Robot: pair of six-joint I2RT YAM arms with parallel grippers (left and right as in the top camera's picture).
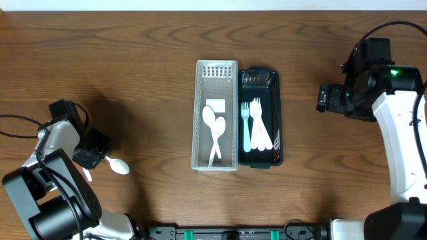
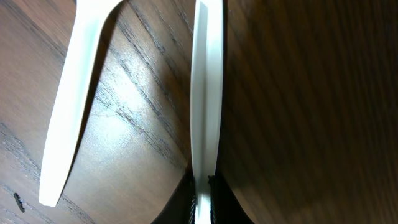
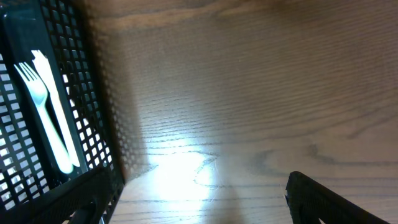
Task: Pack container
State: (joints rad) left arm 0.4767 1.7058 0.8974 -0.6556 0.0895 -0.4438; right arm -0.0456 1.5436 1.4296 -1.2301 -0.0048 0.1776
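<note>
A white mesh basket at the table's middle holds white spoons. A black mesh basket beside it holds white forks. My left gripper is at the near left, shut on the handle of a white spoon whose bowl sticks out to the right. In the left wrist view the jaws pinch this spoon edge-on, low over the wood. My right gripper is open and empty, right of the black basket. The right wrist view shows its fingers, the black basket and the forks.
A second white utensil handle lies on the wood just left of the held spoon in the left wrist view. Bare wooden table surrounds the baskets.
</note>
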